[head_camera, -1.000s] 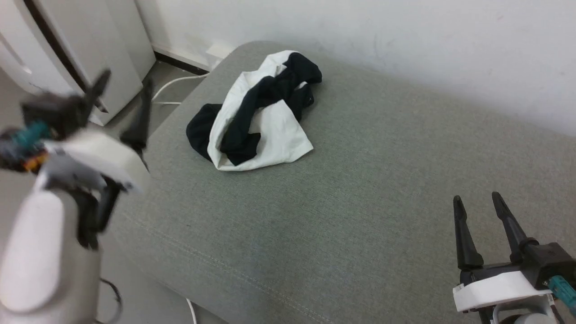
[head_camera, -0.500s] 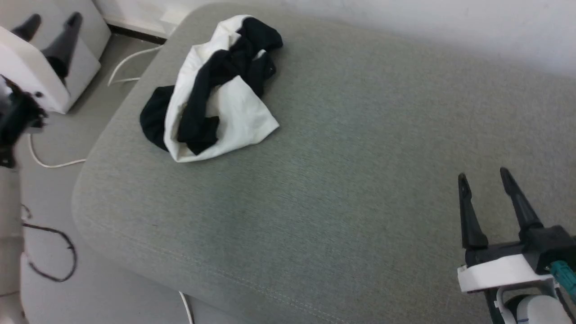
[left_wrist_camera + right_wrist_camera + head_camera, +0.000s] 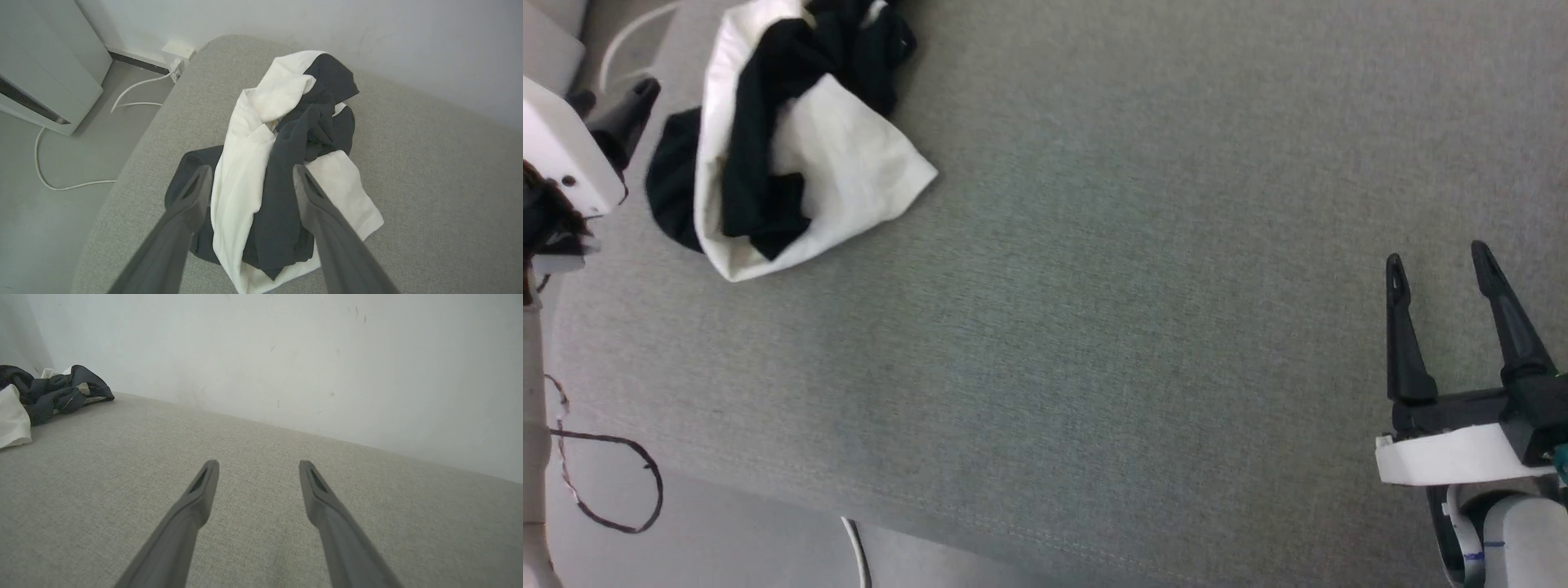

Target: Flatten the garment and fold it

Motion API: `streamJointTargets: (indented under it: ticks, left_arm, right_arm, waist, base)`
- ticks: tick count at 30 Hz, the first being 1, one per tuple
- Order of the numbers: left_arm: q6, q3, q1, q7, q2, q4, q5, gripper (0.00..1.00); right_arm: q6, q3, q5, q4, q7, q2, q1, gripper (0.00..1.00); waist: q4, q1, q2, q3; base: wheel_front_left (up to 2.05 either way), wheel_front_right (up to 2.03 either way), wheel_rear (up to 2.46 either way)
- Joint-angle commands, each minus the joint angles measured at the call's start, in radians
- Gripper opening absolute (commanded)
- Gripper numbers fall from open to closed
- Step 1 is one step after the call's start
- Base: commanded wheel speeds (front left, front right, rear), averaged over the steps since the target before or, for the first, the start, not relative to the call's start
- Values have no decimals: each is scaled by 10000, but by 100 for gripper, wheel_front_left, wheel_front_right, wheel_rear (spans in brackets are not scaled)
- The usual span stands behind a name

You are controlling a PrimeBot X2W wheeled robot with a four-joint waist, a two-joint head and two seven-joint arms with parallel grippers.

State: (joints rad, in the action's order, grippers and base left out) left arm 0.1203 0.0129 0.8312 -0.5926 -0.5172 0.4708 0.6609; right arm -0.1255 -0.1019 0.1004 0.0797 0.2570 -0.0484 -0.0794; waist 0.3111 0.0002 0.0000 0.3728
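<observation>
Left pincer (image 3: 250, 169), spread wide, points at the crumpled garment (image 3: 833, 163) at 10 o'clock; right pincer (image 3: 1437, 253), spread and empty, at 4 o'clock.

Left pincer (image 3: 251, 171) hovers near the garment (image 3: 245, 196), its two fingers (image 3: 184, 212) spread wide and aimed at it. Right pincer (image 3: 1437, 255) sits well apart from the garment, fingers likewise wide apart, holding nothing, white wrist (image 3: 1454, 453) behind them.
</observation>
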Motion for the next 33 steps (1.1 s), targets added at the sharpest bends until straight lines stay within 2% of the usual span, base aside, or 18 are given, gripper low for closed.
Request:
streamJointTargets:
  ticks: [1,10,18,19,20,33]
  left_arm:
    - [-137,36,130,-140,85,212,84,100]
    - [-141,244,320,-870,25,910,308,100]
    - [-292,176,400,-410,36,1525,270,100]
    - [-286,167,432,-210,43,1582,233,18]
    - [-265,196,459,20,26,1625,151,0]
    - [68,675,558,1536,-30,2241,236,0]
  right_arm:
    - [-52,-21,116,116,47,-18,-203,100]
    - [-52,-222,359,346,47,-18,-504,100]
    - [-52,-425,519,590,47,-18,-482,100]
    - [-52,-447,530,615,47,-18,-479,100]
    - [-52,-460,541,632,47,-18,-482,100]
    - [-52,-443,554,474,47,-18,-571,100]
  waist:
    - [-527,-2,0,969]
    - [-890,-2,0,1833]
    - [-1161,-2,0,2280]
    - [-1166,-2,0,2308]
    - [-1172,-2,0,2331]
    - [-1089,-2,0,1974]
  base:
    - [0,0,0]
    - [0,0,0]
    - [0,0,0]
    - [0,0,0]
    - [0,0,0]
    - [0,0,0]
